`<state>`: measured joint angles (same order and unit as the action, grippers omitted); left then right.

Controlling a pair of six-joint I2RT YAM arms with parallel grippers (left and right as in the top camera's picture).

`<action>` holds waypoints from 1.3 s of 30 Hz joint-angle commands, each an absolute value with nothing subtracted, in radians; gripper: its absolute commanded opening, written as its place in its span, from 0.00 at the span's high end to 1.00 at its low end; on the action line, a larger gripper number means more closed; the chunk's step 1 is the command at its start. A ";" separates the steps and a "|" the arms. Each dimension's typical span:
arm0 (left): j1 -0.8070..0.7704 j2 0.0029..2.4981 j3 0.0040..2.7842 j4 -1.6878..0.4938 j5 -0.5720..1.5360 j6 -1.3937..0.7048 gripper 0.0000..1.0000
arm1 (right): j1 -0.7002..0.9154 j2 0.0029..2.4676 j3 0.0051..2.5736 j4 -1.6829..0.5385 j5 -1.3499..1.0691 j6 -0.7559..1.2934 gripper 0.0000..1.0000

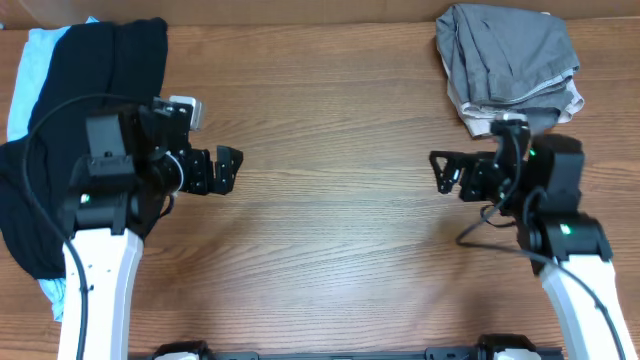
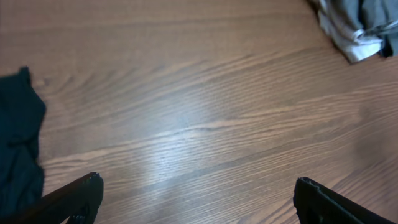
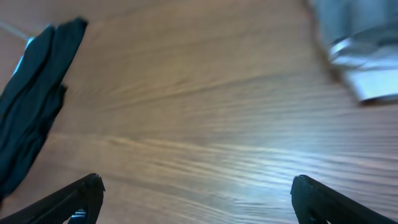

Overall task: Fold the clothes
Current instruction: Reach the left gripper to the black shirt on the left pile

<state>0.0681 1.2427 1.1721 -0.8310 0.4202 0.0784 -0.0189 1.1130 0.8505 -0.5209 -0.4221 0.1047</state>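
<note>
Overhead camera looks straight down on the whole counter (image 1: 330,260) from well above. Wrist cameras sit well above the wood. The one on the left tool (image 2: 198,182) faces the grey garment (image 2: 354,25). The one on the right tool (image 3: 198,182) faces the black garment (image 3: 37,93). Both take in the mid-counter.

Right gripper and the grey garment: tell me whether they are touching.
Apart. The right wrist view shows bare table between the open right gripper and the grey garment at the upper right.
</note>
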 commanded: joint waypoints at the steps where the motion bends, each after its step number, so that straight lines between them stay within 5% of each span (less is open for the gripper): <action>1: 0.075 1.273 1.197 -0.828 0.424 0.082 0.00 | -0.014 1.178 0.881 -0.490 -0.566 0.112 0.00; 7: 0.122 1.305 1.197 -0.854 0.221 0.060 0.00 | -0.014 1.241 0.881 -0.462 -0.630 0.099 0.00; 13: 0.194 1.425 1.197 -0.806 -0.017 0.060 0.13 | -0.014 1.253 0.880 -0.436 -0.630 0.100 0.00; 31: 0.225 1.856 1.197 -0.671 -0.191 0.090 0.20 | -0.014 1.253 0.879 -0.474 -0.630 0.100 0.15; 34: 0.225 1.898 1.197 -0.668 -0.190 0.089 0.35 | -0.014 1.253 0.878 -0.474 -0.630 0.100 0.18; 35: 0.224 1.910 1.197 -0.667 -0.185 0.089 0.47 | -0.014 1.253 0.878 -0.474 -0.630 0.100 0.19; 36: 0.223 1.924 1.197 -0.666 -0.173 0.089 0.69 | -0.014 1.253 0.878 -0.474 -0.630 0.100 0.21; 39: 0.220 1.939 1.197 -0.664 -0.128 0.089 0.93 | -0.014 1.253 0.878 -0.474 -0.630 0.100 0.24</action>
<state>0.2241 1.9156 1.1801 -0.6693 -0.1570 0.0845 -0.0185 1.2514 0.8509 -0.4755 -0.6220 0.1040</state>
